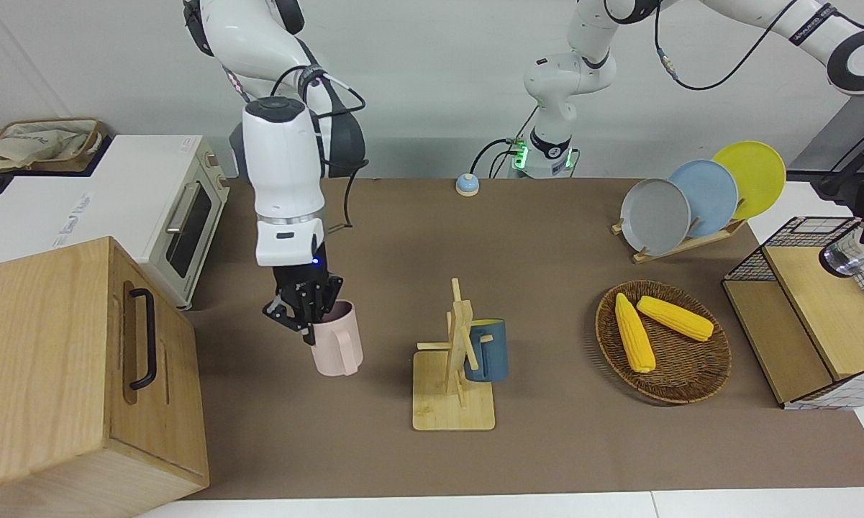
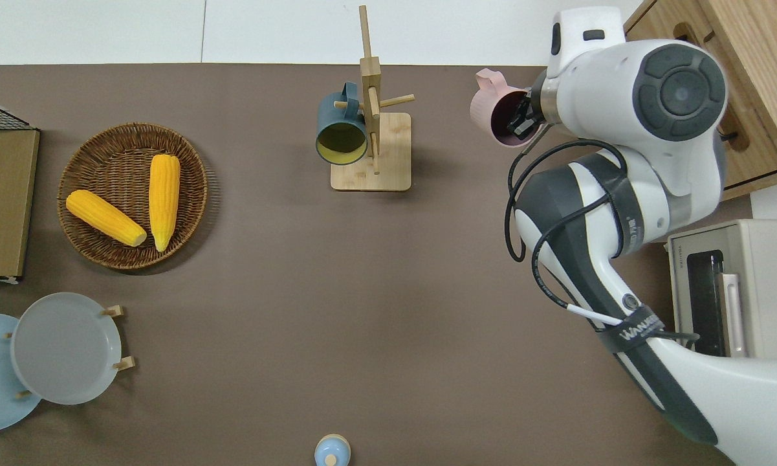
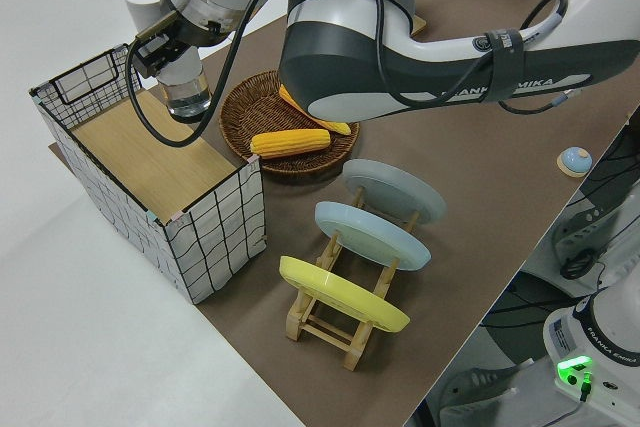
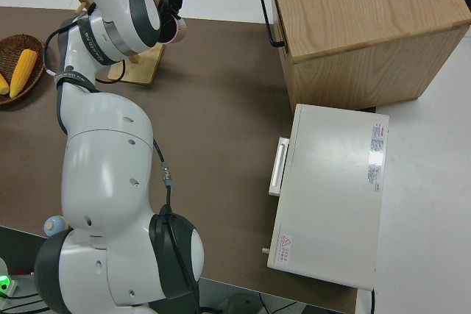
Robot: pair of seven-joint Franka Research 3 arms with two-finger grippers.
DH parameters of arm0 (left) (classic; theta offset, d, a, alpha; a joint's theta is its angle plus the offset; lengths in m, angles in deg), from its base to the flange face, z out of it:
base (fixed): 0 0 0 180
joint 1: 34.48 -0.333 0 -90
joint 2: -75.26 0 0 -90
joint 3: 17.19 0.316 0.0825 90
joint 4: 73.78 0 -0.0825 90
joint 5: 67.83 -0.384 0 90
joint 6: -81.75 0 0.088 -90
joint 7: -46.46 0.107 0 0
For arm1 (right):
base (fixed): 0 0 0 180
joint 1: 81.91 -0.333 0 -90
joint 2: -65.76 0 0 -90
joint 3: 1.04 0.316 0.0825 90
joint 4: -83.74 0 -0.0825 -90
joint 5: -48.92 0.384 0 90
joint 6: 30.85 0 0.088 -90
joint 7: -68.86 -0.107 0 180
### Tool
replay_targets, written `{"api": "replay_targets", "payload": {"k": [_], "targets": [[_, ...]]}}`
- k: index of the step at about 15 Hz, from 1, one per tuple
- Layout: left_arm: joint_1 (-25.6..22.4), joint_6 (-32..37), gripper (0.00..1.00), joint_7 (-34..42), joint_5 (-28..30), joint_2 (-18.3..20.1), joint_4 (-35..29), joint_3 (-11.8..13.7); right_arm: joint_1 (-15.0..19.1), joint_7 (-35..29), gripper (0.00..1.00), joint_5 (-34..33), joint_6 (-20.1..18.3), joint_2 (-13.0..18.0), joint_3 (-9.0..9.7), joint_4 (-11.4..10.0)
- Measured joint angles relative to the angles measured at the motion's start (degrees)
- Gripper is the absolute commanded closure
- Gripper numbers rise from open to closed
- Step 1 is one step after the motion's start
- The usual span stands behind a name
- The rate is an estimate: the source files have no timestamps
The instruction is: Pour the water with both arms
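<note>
My right gripper [image 1: 308, 322] is shut on the rim of a pink mug [image 1: 338, 349], one finger inside it. The mug [image 2: 495, 107] is slightly tilted, beside the wooden mug rack [image 1: 455, 360] toward the right arm's end of the table. Its base is clear of the mat. A blue mug [image 1: 486, 350] hangs on the rack. My left gripper [image 3: 163, 45] is shut around the body of a white cylinder with a clear end [image 3: 188, 92], held over the wire-sided wooden shelf [image 3: 150, 162]. The same cylinder [image 1: 843, 257] shows in the front view. No water is visible.
A wicker basket [image 1: 680, 385] with two corn cobs lies next to the shelf. A plate rack [image 1: 698, 198] holds three plates nearer the robots. A wooden cabinet [image 1: 72, 374] and a toaster oven [image 1: 180, 216] stand at the right arm's end. A small bell [image 1: 467, 185] sits by the robots.
</note>
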Motion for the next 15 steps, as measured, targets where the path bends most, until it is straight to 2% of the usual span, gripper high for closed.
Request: {"api": "replay_targets", "payload": {"k": [5, 11, 12, 15], "targets": [[4.86, 3.68, 1.0, -11.0, -7.77, 3.81, -0.13, -0.36, 0.04, -1.96, 0.967, 2.68, -7.9, 2.78, -1.25, 0.07], [8.95, 4.67, 1.0, -17.51, -13.64, 9.32, -5.76, -0.49, 0.13, -14.87, 0.973, 8.85, -20.83, 5.81, -2.78, 2.37], [9.45, 4.7, 1.0, -19.31, -15.17, 10.5, -7.05, -0.78, 0.12, -16.67, 0.973, 10.36, -23.14, 6.45, -3.28, 2.49], [10.28, 4.7, 1.0, -26.1, -19.55, 14.48, -11.44, -4.33, 0.12, -24.49, 0.973, 15.16, -29.35, 8.13, -4.26, 2.6]]}}
